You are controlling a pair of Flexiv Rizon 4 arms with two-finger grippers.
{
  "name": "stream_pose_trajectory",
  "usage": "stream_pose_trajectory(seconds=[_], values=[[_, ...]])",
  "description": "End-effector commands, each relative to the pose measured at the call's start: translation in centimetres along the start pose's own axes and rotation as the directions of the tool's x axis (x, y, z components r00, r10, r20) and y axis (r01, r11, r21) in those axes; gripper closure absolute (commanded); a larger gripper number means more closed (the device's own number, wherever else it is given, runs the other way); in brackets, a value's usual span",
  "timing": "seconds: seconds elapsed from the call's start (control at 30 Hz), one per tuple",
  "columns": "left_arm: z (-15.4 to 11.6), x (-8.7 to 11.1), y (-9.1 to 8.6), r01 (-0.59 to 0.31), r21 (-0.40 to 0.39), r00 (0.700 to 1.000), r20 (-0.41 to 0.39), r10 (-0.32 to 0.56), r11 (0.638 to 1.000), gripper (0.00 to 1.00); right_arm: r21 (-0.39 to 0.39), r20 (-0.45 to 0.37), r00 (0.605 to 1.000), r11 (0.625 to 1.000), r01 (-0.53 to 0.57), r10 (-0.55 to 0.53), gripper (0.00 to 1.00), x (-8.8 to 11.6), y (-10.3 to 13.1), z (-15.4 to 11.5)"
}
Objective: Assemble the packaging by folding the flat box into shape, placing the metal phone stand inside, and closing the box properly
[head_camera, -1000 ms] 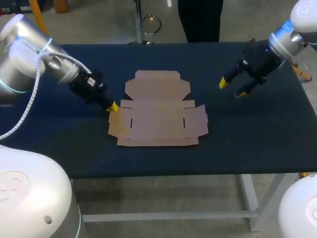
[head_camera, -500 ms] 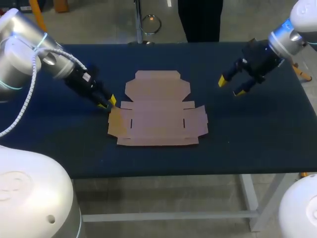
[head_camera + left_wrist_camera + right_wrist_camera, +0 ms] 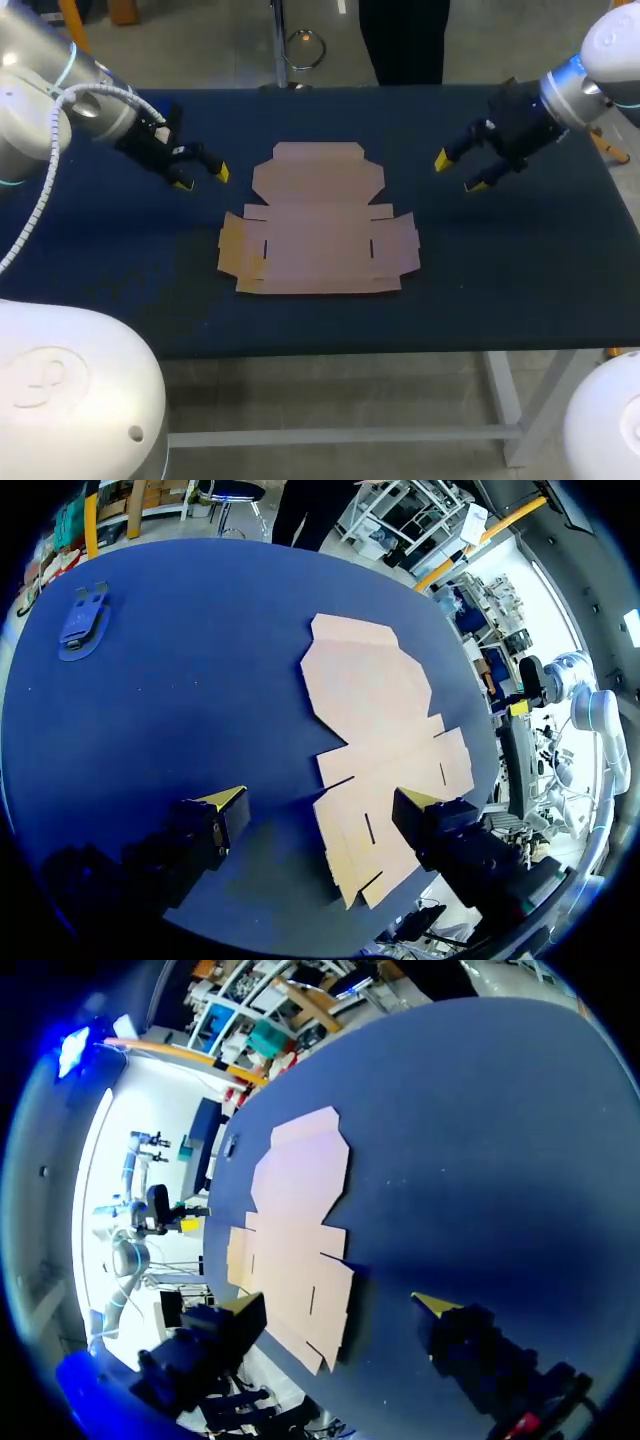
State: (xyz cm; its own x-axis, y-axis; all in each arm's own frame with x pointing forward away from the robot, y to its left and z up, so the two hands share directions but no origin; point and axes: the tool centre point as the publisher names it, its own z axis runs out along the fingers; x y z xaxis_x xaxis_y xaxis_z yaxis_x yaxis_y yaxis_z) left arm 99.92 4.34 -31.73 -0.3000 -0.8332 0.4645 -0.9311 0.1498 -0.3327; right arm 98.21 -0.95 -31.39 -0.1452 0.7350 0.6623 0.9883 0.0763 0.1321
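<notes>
Spanning the scene, the dark blue tabletop (image 3: 500,280) carries a flat brown cardboard box (image 3: 318,235) at its middle, unfolded, with its flaps spread out and lying flush. The silver left arm (image 3: 60,95) comes in from the left and slants down toward the box. Its left gripper (image 3: 201,179) hovers over bare tabletop near the box's far-left corner, not touching it, fingers spread wide with nothing between them. The silver right arm (image 3: 600,70) enters from the far right corner. Its right gripper (image 3: 457,173) hangs off the box's far-right side, well apart from it, fingers likewise wide open and empty. The left wrist view shows a small blue metal phone stand (image 3: 83,620) lying flat near the tabletop's edge, well apart from the box.
</notes>
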Motion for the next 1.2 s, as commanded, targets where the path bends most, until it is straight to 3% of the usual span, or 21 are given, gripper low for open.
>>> stream_pose_trajectory(seconds=[0.03, 0.07, 0.1, 0.13, 0.23, 0.3, 0.37, 0.7, 0.77, 1.2], values=[[-0.5, 0.2, 0.3, 0.005, 0.054, 0.997, 0.072, -0.009, 0.999, 0.22, -0.03, 0.0, 1.0, 1.0, 0.002, -0.002, 0.0, 0.3, 0.3, 0.7], [-0.5, 0.1, 0.1, 0.009, 0.059, 0.997, 0.08, -0.013, 0.998, 0.64, -0.037, -0.003, 1.0, 0.999, 0.001, -0.001, 0.07, 0.2, 0.5, 0.9], [-0.5, 0.1, 0.1, 0.009, 0.065, 0.996, 0.085, -0.015, 0.998, 0.85, -0.04, -0.01, 1.0, 0.999, 0.001, -0.002, 0.18, 0.2, 0.7, 1.0], [-0.5, 0.0, 0.0, 0.009, 0.065, 0.996, 0.086, -0.014, 0.998, 1.0, -0.046, -0.015, 1.0, 0.999, 0.0, -0.001, 0.41, 0.1, 0.9, 1.2], [-0.5, -0.3, -0.1, 0.005, 0.069, 0.996, 0.093, -0.011, 0.998, 1.0, -0.054, -0.03, 1.0, 0.999, -0.009, 0.007, 0.68, 0.0, 1.3, 1.9], [-0.4, -0.6, -0.3, 0.005, 0.071, 0.995, 0.096, -0.012, 0.997, 1.0, -0.058, -0.032, 0.999, 0.998, -0.012, 0.01, 0.8, 0.0, 1.3, 2.3], [-0.3, -0.8, -0.4, 0.008, 0.078, 0.994, 0.105, -0.016, 0.997, 1.0, -0.066, -0.032, 0.999, 0.998, -0.019, 0.017, 1.0, 0.0, 1.3, 2.7], [0.6, -1.3, -1.0, 0.005, 0.073, 0.994, 0.105, -0.012, 0.997, 1.0, -0.168, -0.013, 0.999, 0.985, -0.038, 0.036, 1.0, -0.2, 0.7, 3.0], [0.7, -1.4, -1.2, 0.013, 0.048, 0.995, 0.094, -0.017, 0.999, 1.0, -0.139, -0.03, 0.998, 0.988, -0.064, 0.061, 1.0, -0.6, 0.8, 3.0], [0.7, -1.4, -1.2, 0.013, 0.048, 0.995, 0.094, -0.017, 0.999, 1.0, -0.139, -0.03, 0.998, 0.988, -0.064, 0.061, 1.0, -0.6, 0.8, 3.0]])
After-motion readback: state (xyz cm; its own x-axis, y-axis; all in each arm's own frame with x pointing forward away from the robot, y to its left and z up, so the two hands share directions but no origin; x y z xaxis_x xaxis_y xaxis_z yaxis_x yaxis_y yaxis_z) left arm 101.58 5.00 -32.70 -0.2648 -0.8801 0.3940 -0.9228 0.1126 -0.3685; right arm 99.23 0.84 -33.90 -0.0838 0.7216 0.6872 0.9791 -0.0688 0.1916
